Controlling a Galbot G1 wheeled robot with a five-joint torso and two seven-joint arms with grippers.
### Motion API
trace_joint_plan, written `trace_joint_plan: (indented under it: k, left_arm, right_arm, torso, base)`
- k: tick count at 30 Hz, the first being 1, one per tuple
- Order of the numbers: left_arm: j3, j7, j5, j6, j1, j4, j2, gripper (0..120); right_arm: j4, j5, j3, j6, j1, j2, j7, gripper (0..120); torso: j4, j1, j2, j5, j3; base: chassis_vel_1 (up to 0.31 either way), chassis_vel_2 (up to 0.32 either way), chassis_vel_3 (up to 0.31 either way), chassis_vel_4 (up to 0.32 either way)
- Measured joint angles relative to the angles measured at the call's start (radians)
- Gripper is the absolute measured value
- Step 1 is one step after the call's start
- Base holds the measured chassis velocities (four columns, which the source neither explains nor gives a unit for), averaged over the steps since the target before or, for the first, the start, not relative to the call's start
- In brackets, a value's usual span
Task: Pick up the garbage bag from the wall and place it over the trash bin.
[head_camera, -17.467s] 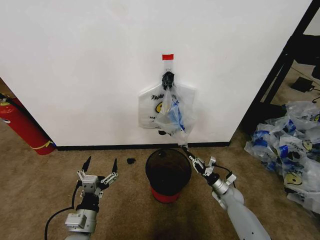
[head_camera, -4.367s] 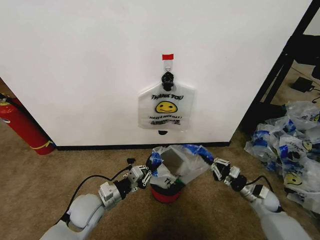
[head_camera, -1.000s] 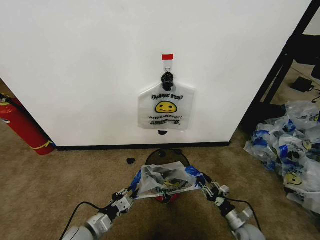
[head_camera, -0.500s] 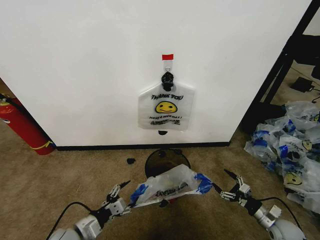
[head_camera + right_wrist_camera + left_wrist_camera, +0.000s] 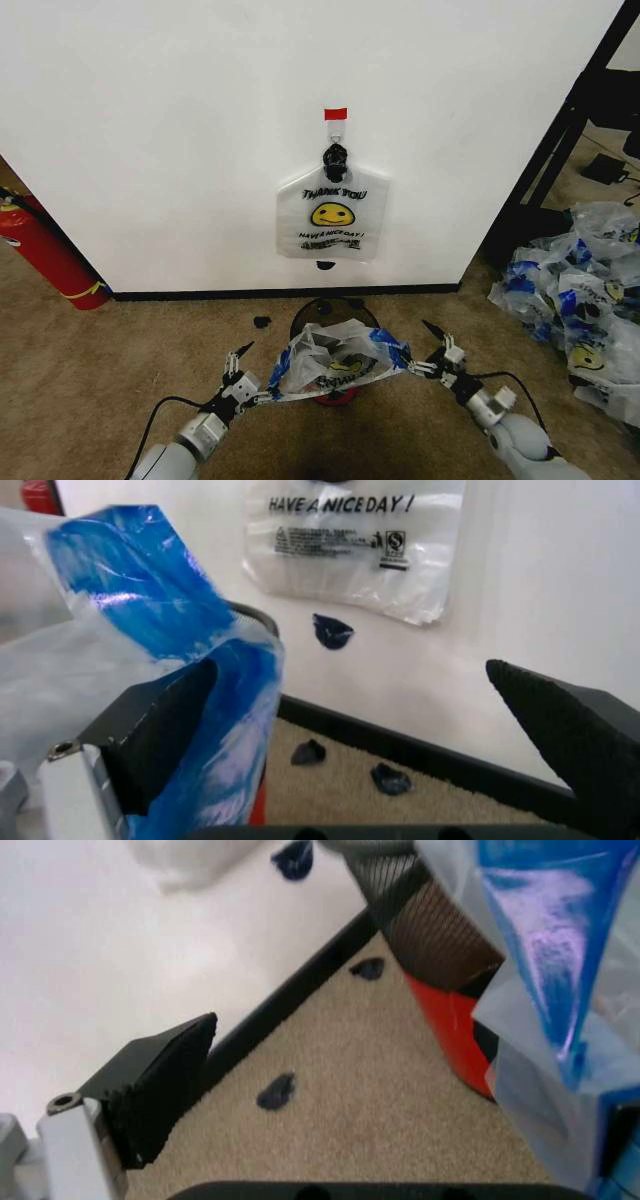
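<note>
A thin see-through white plastic garbage bag (image 5: 335, 366) with blue patches and a yellow smiley face sits draped over the front of a small round trash bin (image 5: 334, 312) with a dark see-through body and red base, its blue-edged sides stretched outward toward both arms. The left gripper (image 5: 240, 372) hovers low over the tan carpet (image 5: 120, 350) just beside the bag's left edge, fingers spread apart; in the left wrist view the plastic hangs against one finger while the other stands clear. The right gripper (image 5: 437, 357) sits just beside the bag's right edge, fingers likewise apart, with blue plastic lying against one of them in the right wrist view. Behind the bin, a second printed "THANK YOU" bag (image 5: 332, 213) hangs from a small hook under a red tape strip (image 5: 335, 114) on the plain white wall (image 5: 180, 130)
</note>
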Motion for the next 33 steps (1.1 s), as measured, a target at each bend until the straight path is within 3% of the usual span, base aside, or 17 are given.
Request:
trace_joint_plan:
  k: [5, 11, 17, 19, 23, 28, 33]
  left_arm:
    - [0.007, 0.004, -0.001, -0.026, -0.011, 0.042, -0.023, 100]
    - [0.013, 0.032, -0.008, -0.054, 0.012, 0.006, -0.013, 100]
    - [0.004, 0.174, -0.029, -0.115, 0.05, -0.093, 0.017, 100]
    - [-0.006, 0.257, -0.026, -0.146, 0.059, -0.123, 0.025, 100]
    - [-0.011, 0.299, -0.015, -0.172, 0.058, -0.145, 0.022, 100]
    - [-0.007, 0.316, -0.04, -0.198, 0.044, -0.137, 0.012, 100]
    - [-0.01, 0.401, -0.138, -0.243, 0.021, -0.096, 0.003, 100]
  right_arm:
    - [-0.003, -0.034, -0.023, -0.047, 0.025, 0.014, 0.049, 100]
    - [0.032, -0.028, -0.018, -0.067, 0.008, 0.006, 0.051, 100]
    - [0.105, 0.089, 0.032, -0.067, -0.035, -0.026, -0.112, 100]
    - [0.116, 0.12, 0.075, -0.078, -0.052, -0.047, -0.225, 100]
    - [0.137, 0.147, 0.125, -0.089, -0.078, -0.072, -0.346, 100]
    - [0.158, 0.153, 0.133, -0.087, -0.094, -0.074, -0.358, 100]
    - [0.171, 0.148, 0.127, -0.081, -0.101, -0.066, -0.357, 100]
  torso:
    - [-0.0001, 0.0, 0.0, 0.0, 0.0]
    - [-0.0001, 0.0, 0.0, 0.0001, 0.0]
    - [-0.0001, 0.0, 0.0, 0.0002, 0.0]
    - [-0.0001, 0.0, 0.0, 0.0001, 0.0]
    - [-0.0002, 0.0, 0.0, 0.0001, 0.0]
    - [-0.0001, 0.0, 0.0, 0.0001, 0.0]
    - [0.0, 0.0, 0.0, 0.0001, 0.0]
  base:
    - [0.0, 0.0, 0.0, 0.0]
    - [0.0, 0.0, 0.0, 0.0]
    - [0.0, 0.0, 0.0, 0.0]
    - [0.0, 0.0, 0.0, 0.0]
    - [0.0, 0.0, 0.0, 0.0]
    - [0.0, 0.0, 0.0, 0.0]
    - [0.0, 0.0, 0.0, 0.0]
